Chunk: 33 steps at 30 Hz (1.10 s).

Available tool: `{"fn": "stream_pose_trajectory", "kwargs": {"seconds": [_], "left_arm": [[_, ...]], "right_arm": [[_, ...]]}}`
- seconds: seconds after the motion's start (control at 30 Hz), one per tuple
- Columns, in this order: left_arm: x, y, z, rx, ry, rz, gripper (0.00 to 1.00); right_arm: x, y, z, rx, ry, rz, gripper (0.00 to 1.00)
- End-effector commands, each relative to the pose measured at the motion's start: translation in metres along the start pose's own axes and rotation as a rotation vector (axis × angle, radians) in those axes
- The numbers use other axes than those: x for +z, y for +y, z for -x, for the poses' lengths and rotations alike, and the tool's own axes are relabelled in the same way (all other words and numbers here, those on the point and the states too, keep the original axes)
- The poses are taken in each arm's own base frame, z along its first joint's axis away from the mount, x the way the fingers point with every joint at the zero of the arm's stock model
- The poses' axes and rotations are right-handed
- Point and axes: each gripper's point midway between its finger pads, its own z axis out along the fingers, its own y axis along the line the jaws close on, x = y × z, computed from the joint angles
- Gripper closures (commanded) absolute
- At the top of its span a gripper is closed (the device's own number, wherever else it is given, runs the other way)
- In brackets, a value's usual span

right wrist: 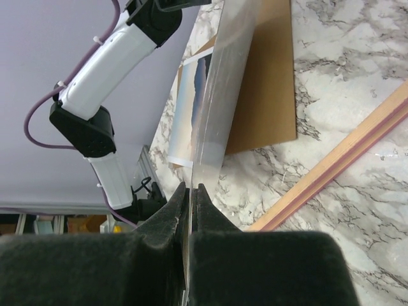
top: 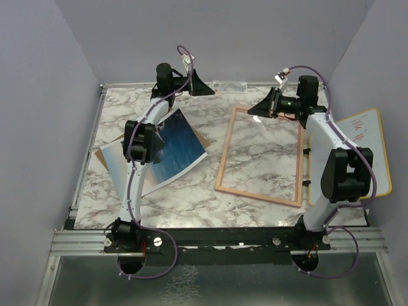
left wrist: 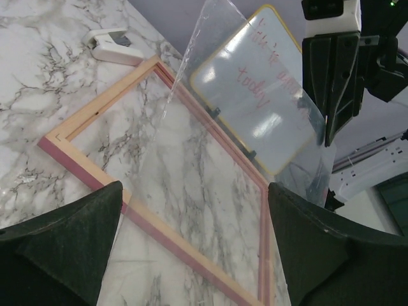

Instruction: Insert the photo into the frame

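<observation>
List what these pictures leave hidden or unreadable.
- Top view: the left arm covers the middle of the photo. The right arm covers part of the whiteboard, and its writing is too small to read.
- Left wrist view: the picture's bottom edge cuts off the near corner of the frame.
- Right wrist view: the clear pane shows edge-on only. The shut right gripper hides its gripped edge.

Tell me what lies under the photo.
A brown board lies under the photo, its corners poking out on two sides. The photo covers the rest of the board, and the left arm hides part of both.
</observation>
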Motion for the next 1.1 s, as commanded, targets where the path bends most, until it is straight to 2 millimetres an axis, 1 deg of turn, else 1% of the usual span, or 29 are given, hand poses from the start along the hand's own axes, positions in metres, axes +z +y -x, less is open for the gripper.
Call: {"fn": "stream_pose_trajectory", "kwargs": {"seconds": [0.0, 0.1, 0.17, 0.2, 0.27, 0.33, 0.4, 0.53, 0.6, 0.63, 0.67, 0.73, 0.87, 0.9, 0.97, 1.07], "left_arm": [[0.008, -0.02, -0.023, 0.035, 0.12, -0.114, 0.11], [0.007, -0.027, -0.025, 0.05, 0.145, -0.137, 0.26], [0.005, -0.029, -0.025, 0.056, 0.156, -0.147, 0.38], [0.004, -0.03, -0.025, 0.06, 0.156, -0.15, 0.42], [0.003, -0.031, -0.025, 0.066, 0.158, -0.154, 0.55], [0.003, -0.031, -0.025, 0.07, 0.158, -0.156, 0.65], [0.003, -0.03, -0.025, 0.07, 0.158, -0.157, 0.73], [0.001, -0.031, -0.022, 0.081, 0.147, -0.156, 0.87], [0.0, -0.033, -0.019, 0.092, 0.14, -0.157, 0.98], [0.001, -0.035, -0.017, 0.101, 0.136, -0.158, 1.0], [0.001, -0.036, -0.015, 0.107, 0.128, -0.157, 1.0], [0.001, -0.038, -0.01, 0.12, 0.114, -0.156, 1.0], [0.001, -0.045, 0.001, 0.142, 0.082, -0.154, 1.0], [0.0, -0.047, 0.004, 0.152, 0.073, -0.152, 1.0], [-0.001, -0.05, 0.013, 0.164, 0.046, -0.147, 1.0], [-0.005, -0.058, 0.031, 0.181, -0.015, -0.132, 1.0]], "right_arm": [[-0.002, 0.006, 0.005, -0.012, 0.017, 0.035, 0.99], [-0.002, 0.007, 0.006, -0.017, 0.023, 0.038, 0.99], [-0.002, 0.005, 0.007, -0.02, 0.028, 0.036, 0.99], [-0.002, 0.004, 0.007, -0.017, 0.03, 0.032, 0.99], [-0.002, 0.002, 0.008, -0.016, 0.031, 0.028, 0.99], [-0.003, 0.0, 0.01, -0.016, 0.027, 0.024, 0.99], [-0.004, -0.002, 0.013, -0.018, 0.018, 0.017, 0.99], [-0.009, -0.006, 0.018, -0.023, -0.003, -0.007, 0.99], [-0.01, -0.008, 0.021, -0.022, -0.017, -0.029, 0.99], [-0.01, -0.01, 0.023, -0.02, -0.025, -0.046, 0.98], [-0.011, -0.011, 0.024, -0.018, -0.031, -0.065, 0.92], [-0.019, -0.022, 0.033, -0.012, -0.071, -0.125, 0.77], [-0.03, -0.037, 0.047, -0.029, -0.142, -0.267, 0.41], [-0.033, -0.041, 0.052, -0.034, -0.166, -0.308, 0.36], [-0.044, -0.051, 0.061, -0.041, -0.222, -0.419, 0.28], [-0.065, -0.064, 0.075, -0.042, -0.311, -0.59, 0.25]]}}
